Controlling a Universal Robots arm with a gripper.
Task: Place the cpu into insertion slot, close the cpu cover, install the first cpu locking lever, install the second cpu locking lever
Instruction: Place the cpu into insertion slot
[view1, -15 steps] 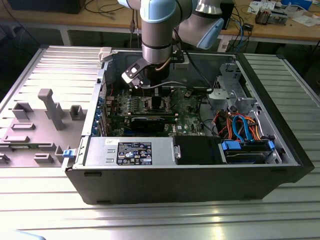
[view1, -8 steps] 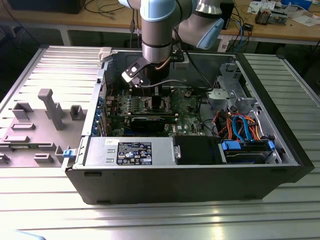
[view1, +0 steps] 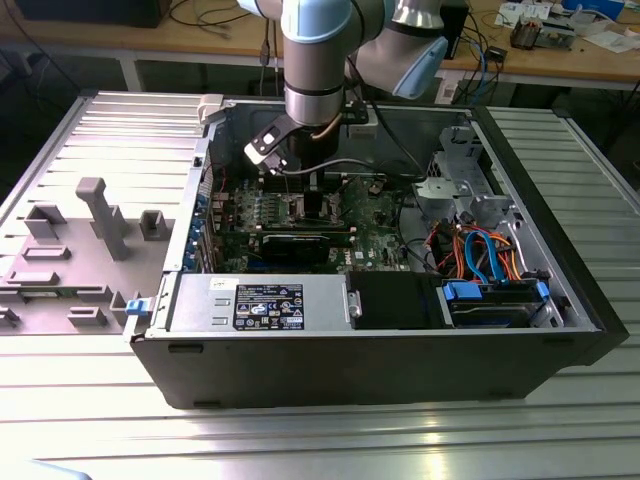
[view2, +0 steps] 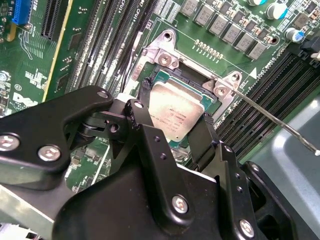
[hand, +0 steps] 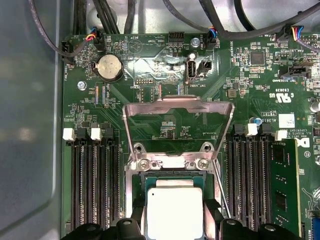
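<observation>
An open computer case (view1: 350, 372) lies on its side on a ribbed metal desk (view1: 300, 445). The robot arm (view1: 318, 60) reaches straight down into it, and its hand (view1: 310, 197) sits low over the green motherboard (view1: 385, 240) near the case's far wall.

In the second wrist view, the black hand (view2: 175, 102) straddles the cpu (view2: 175, 114), a small square chip with a silver-grey top. One fingertip (view2: 145, 89) rests against one edge of the chip and the other against the opposite edge, so the hand looks clamped on it. The chip sits squarely in line with the socket, level with the board. Whether it is fully seated cannot be told.

In the first wrist view, the cpu (hand: 174, 212) appears bright between the two fingers of the hand (hand: 175, 221). Just beyond it, the cpu cover (hand: 177, 103), a thin metal frame with a square window, is swung open away from the socket, with the board visible through its window. A thin lever rod (hand: 220, 190) runs along one side of the socket. Rows of black memory slots (hand: 95, 185) flank the socket on both sides.
</observation>
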